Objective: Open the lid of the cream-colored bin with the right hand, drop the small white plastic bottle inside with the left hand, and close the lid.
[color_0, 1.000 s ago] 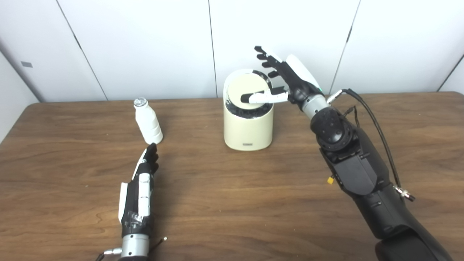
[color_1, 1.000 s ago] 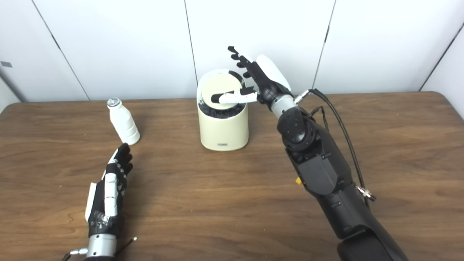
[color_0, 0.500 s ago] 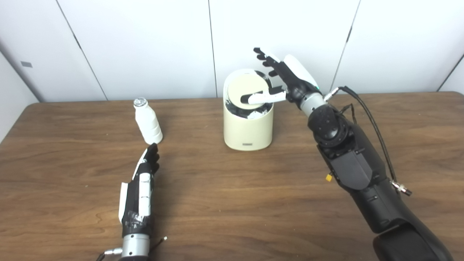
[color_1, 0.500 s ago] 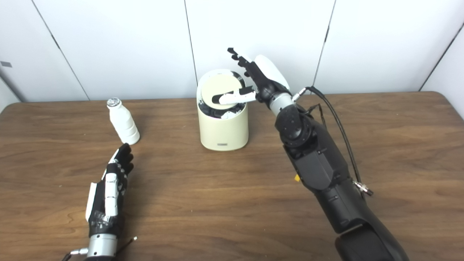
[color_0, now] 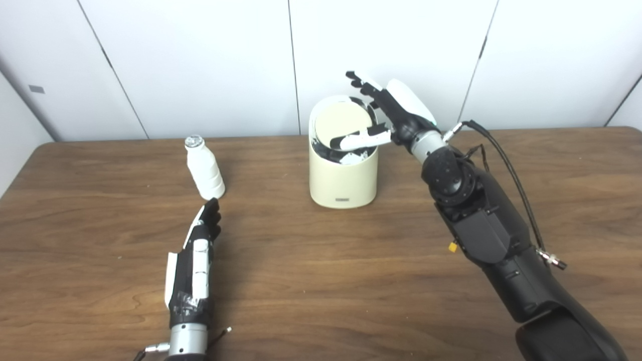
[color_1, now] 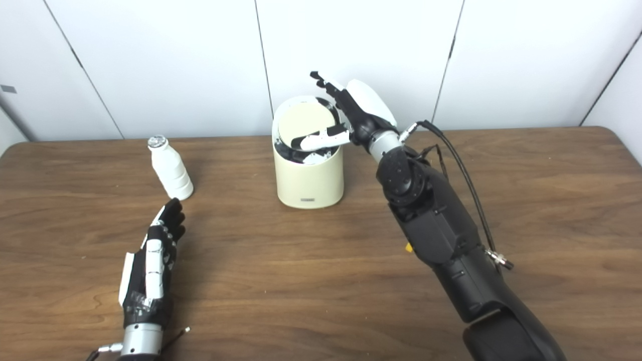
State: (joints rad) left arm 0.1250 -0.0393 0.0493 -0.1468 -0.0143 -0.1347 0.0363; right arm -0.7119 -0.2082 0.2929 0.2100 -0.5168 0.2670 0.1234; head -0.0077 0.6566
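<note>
On wooden table (color_0: pixel 321 281), toward far edge near centre: cream-colored bin (color_0: pixel 343 175), upright. Lid (color_0: pixel 346 118) closed, hinged side toward the back wall, shiny dark rim around it, with some white reflections.

Right of bin, above its rim: right hand (color_0: pixel 388 108), fingers (color_0: pixel 362 86) spread and pointing up behind the lid's right edge, thumb (color_0: pixel 358 141) extended leftward over the lid's front edge. Thumb looks to be in contact with the lid, though exact contact is unclear. Nothing grasped; hand wide apart.

Left of bin, well apart from it: small white plastic bottle (color_0: pixel 204 168), standing on the table, leaning slightly, silver cap up.

Left of bin and nearer the camera: left hand (color_0: pixel 194 260), held upright above the table, fingers straight and close together, pointing toward the bottle. Fingertips just short of bottle base, not touching. Empty.
</note>
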